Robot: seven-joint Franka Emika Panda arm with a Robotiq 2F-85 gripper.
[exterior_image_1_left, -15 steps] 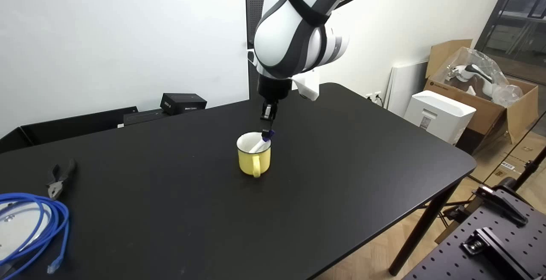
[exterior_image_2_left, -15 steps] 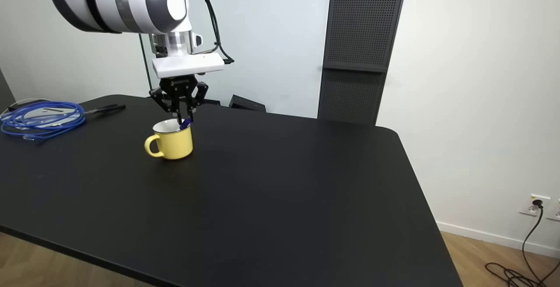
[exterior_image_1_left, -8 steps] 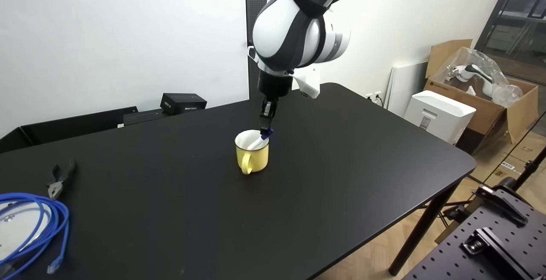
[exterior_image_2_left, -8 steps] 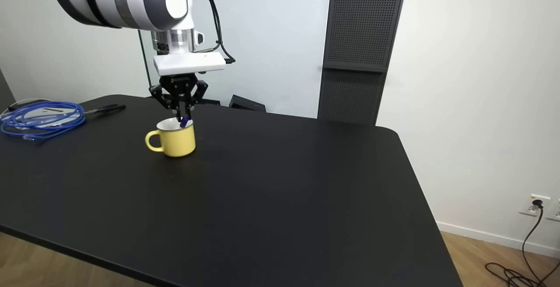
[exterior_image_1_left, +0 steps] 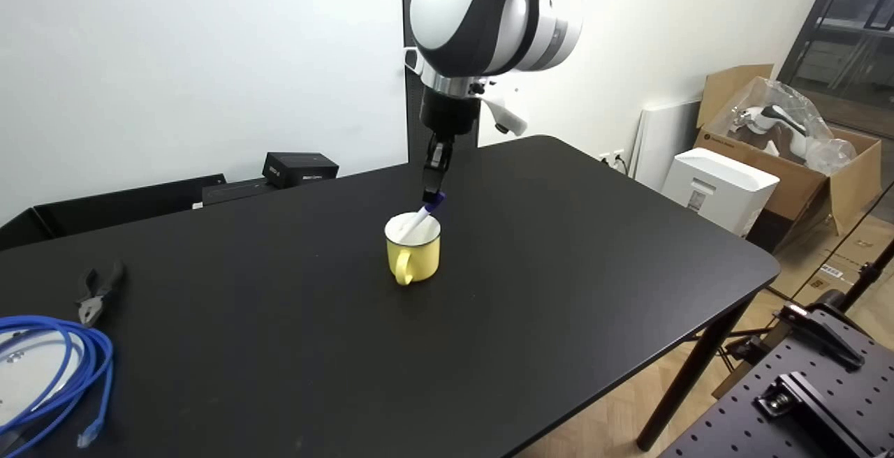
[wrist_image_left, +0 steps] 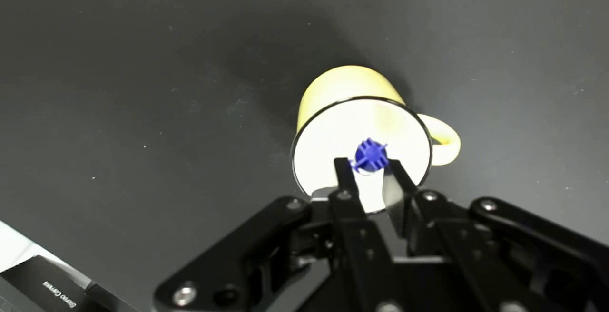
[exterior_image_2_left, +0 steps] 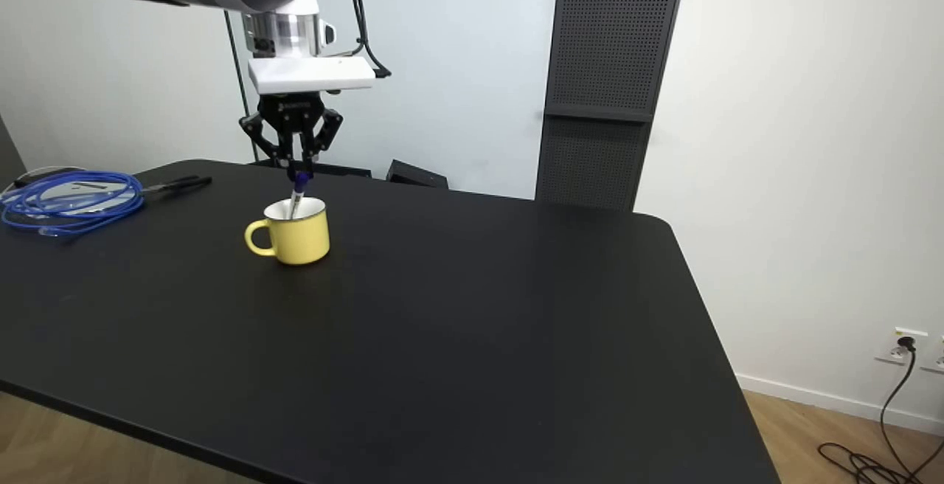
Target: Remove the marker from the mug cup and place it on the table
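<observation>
Claw (wrist_image_left: 369, 163) clamped on marker (exterior_image_1_left: 417, 220), gripped at blue end, which is held above rim of yellow mug (exterior_image_2_left: 299, 240). White lower part obs. inside mug mouth, tilted in both exterior views; contact w/ inner wall can't be told. Mug set upright on black table (exterior_image_2_left: 479, 322). Coiled blue cable (exterior_image_1_left: 85, 373) & pliers (exterior_image_1_left: 92, 306) seen on same table, nr. each other, well apart from mug.
</observation>
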